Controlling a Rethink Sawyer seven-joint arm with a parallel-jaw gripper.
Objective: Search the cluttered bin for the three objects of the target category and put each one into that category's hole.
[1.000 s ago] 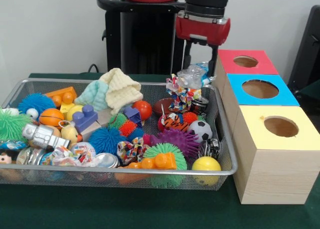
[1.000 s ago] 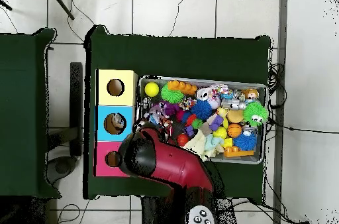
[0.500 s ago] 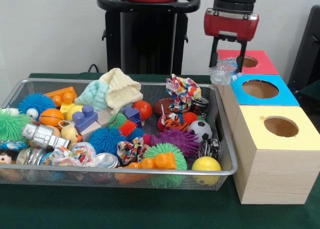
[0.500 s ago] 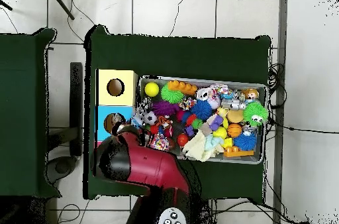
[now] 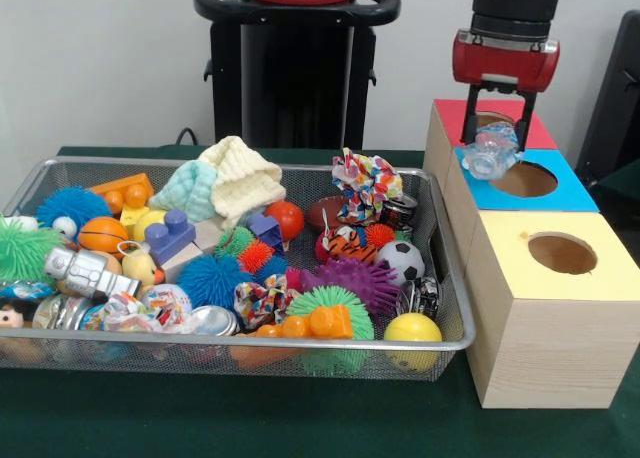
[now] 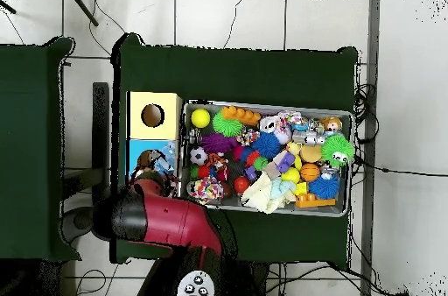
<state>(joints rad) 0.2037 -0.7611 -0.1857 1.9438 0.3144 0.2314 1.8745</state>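
My gripper [image 5: 500,130] hangs above the row of boxes, shut on a clear crinkled plastic piece [image 5: 492,150]. The piece dangles over the seam between the red box [image 5: 535,130] and the blue box [image 5: 570,193], just left of the blue box's hole [image 5: 527,180]. The red box's hole is partly hidden behind the gripper. The yellow box [image 5: 545,318] stands nearest, its hole [image 5: 562,253] uncovered. In the overhead view the red arm [image 6: 162,220] covers the red box, and the gripper's fingers show over the blue box.
The wire mesh bin [image 5: 455,278] holds several toys: spiky balls, a soccer ball [image 5: 402,260], a yellow ball [image 5: 412,330], cloths [image 5: 240,178], blocks and a patterned bow [image 5: 367,183]. The bin's right wall sits close to the boxes.
The gripper has carried the clear plastic piece rightward, from over the bin's edge to above the red and blue boxes.
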